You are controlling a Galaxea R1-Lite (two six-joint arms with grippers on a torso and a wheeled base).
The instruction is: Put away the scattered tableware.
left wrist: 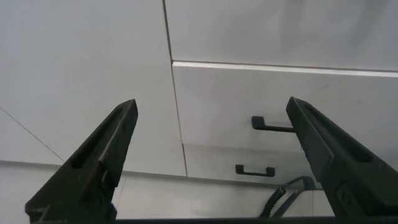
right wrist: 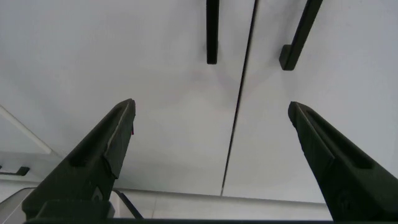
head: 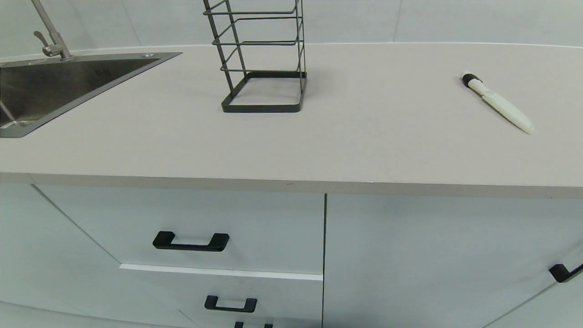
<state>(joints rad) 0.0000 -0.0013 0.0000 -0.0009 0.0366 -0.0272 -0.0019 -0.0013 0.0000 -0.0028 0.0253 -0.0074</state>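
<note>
Wire rack (head: 262, 108) (top cut off) stands well apart from the utensil (head: 501, 106).

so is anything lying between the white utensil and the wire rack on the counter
Nothing visible does. The white utensil lies at the right of the counter, the wire rack stands toward the back middle, and just counter surface runs between them.

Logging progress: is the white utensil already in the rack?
No, the utensil lies flat on the counter, well to the right of the rack.
</note>
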